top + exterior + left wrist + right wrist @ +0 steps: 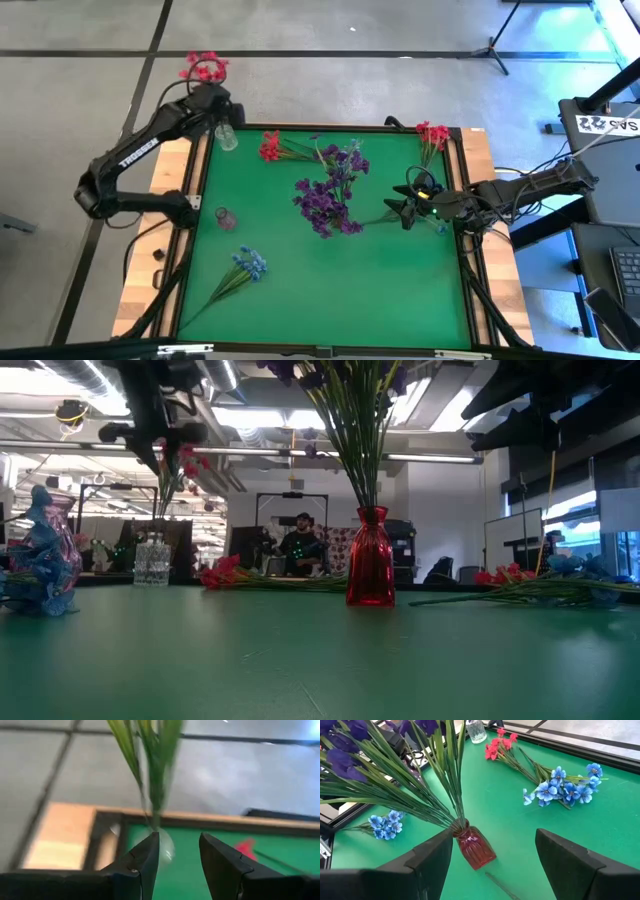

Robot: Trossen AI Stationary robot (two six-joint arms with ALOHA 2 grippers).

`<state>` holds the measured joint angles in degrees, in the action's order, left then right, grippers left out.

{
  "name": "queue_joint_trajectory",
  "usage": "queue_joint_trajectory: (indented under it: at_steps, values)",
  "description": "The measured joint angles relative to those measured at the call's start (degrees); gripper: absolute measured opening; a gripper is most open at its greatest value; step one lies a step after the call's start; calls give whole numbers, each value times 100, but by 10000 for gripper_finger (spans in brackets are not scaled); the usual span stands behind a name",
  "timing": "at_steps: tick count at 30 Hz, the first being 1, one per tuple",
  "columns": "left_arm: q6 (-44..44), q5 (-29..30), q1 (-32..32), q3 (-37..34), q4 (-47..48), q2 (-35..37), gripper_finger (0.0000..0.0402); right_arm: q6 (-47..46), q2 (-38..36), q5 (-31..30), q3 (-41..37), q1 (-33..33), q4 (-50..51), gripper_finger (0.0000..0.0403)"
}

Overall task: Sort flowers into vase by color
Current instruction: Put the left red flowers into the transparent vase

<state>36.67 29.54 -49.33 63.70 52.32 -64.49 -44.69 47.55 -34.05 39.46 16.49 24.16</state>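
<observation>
A red-pink sprig (pixel 205 68) stands with its stems (pixel 152 780) in a small clear vase (pixel 227 137) at the far left corner of the green mat. My left gripper (pixel 179 847) is open right above that vase, level with the stems. A red vase (pixel 475 848) at mid-table holds dark purple flowers (pixel 330 195). My right gripper (pixel 405 210) is open, high over the mat to the right of the red vase, pointing at it. Other sprigs lie flat on the mat: red (pixel 272 148), red (pixel 432 133), blue (pixel 248 265) and blue (pixel 565 787). My left gripper is open with the sprig's green stems (pixel 150 805) just past the tip of one finger (pixel 147 852). I cannot tell whether that finger touches them. The stems stand upright with their lower ends in the clear vase.
A small pink vase (pixel 225 217) stands near the mat's left edge. A raised dark frame (pixel 470 260) borders the mat. Free mat lies toward the near edge. A person (pixel 300 545) sits in the room beyond the table. Cables run by the right arm.
</observation>
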Motion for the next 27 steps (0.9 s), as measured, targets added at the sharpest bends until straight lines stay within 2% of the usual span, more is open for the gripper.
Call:
queue_joint_trajectory:
  at_steps: [4, 6, 8, 15, 20, 27]
  values:
    - [784, -560, 443, 3, 74, 306, 136, 0, 0, -137, 0, 0, -3, 285]
    - [1052, -615, 792, 4, 73, 322, 136, -1, 0, -215, 0, 0, -2, 285]
    - [1481, -478, 1155, 4, 76, 271, 137, -19, 0, -241, 0, 0, -7, 285]
    - [4002, 546, 2045, 4, 78, -291, 137, -317, 0, -238, 0, 0, -7, 285]
    - [5556, 556, 2349, 4, 67, -896, 137, -455, -1, -163, 0, 0, -7, 285]
    - [6950, -72, 2321, 4, 21, -1826, 137, -775, 0, 58, 0, 0, -9, 285]
